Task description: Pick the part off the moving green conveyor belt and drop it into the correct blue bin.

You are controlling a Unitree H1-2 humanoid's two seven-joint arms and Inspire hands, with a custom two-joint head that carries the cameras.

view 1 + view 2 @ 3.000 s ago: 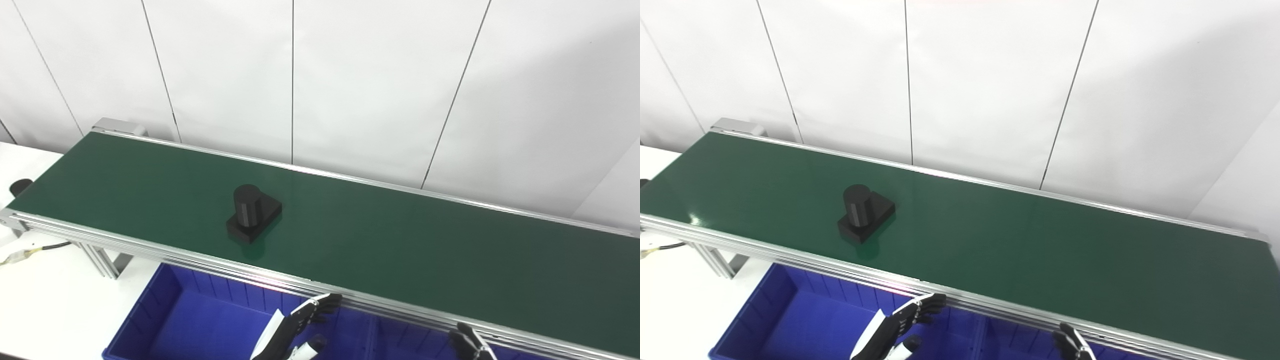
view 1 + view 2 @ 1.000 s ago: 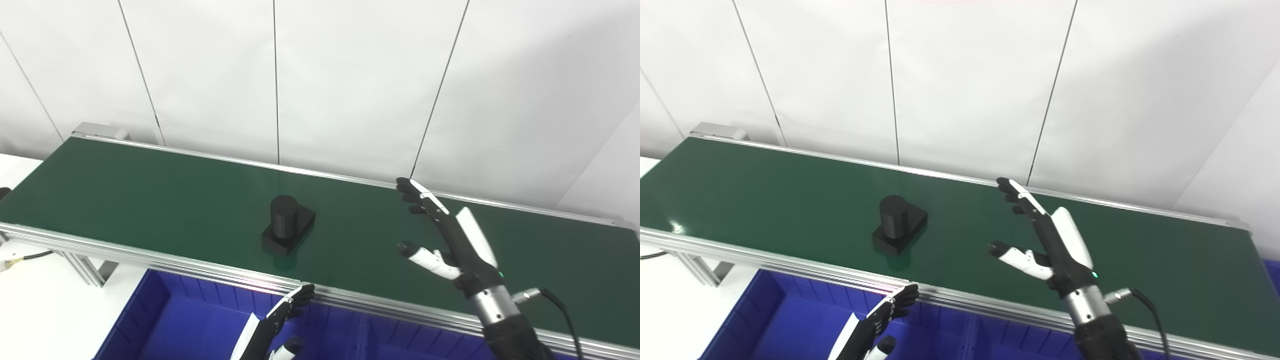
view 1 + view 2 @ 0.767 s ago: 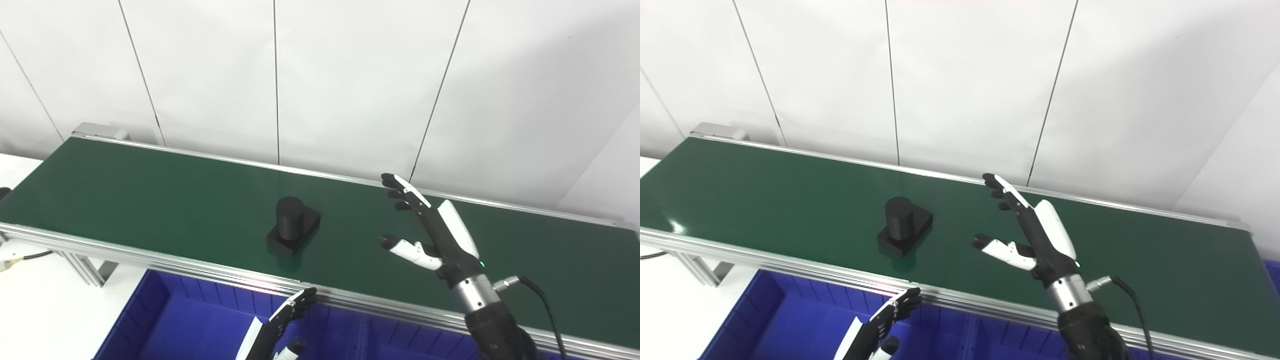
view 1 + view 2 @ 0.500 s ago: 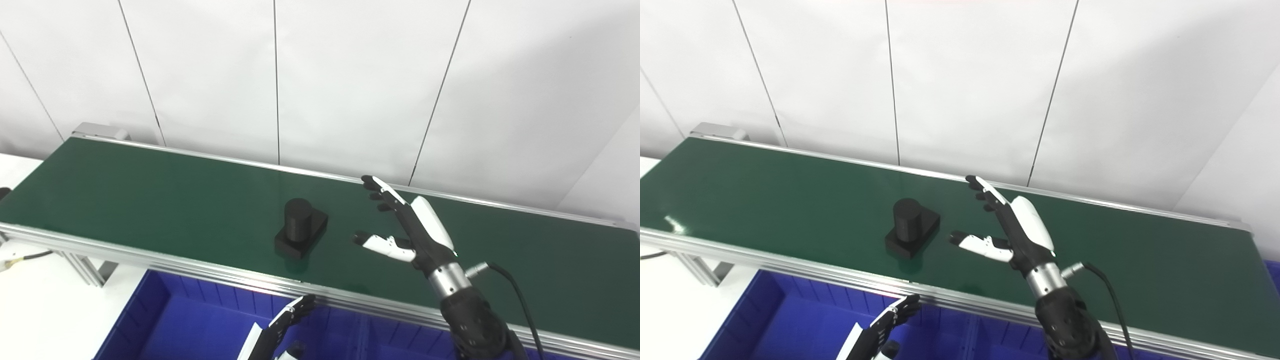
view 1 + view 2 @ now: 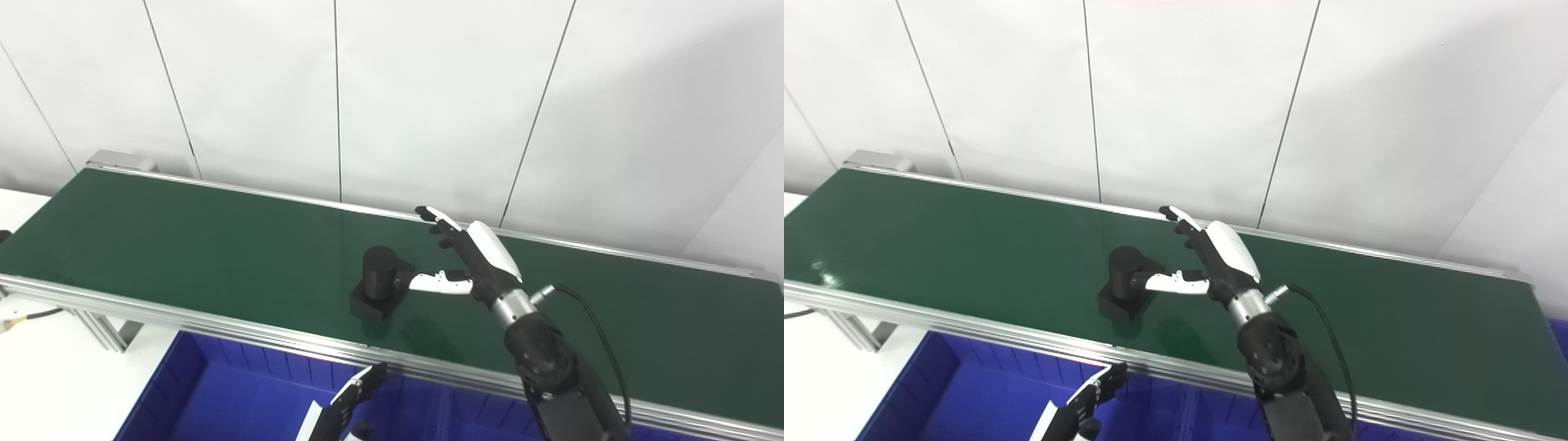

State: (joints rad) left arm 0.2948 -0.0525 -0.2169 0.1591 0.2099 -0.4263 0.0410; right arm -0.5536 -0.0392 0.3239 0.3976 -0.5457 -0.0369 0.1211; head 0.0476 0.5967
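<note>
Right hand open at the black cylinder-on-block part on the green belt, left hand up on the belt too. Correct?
Not quite. The left hand is not on the green conveyor belt; it sits low, in front of the belt's near rail, over the blue bin, as the left eye view shows. The rest holds: the right hand is open, thumb at the black cylinder-on-block part.

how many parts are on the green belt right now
1. A single black part, a cylinder on a square base, stands near the middle of the green belt, toward its near edge. The right hand is open beside it, thumb at the cylinder. No other parts show.
</note>
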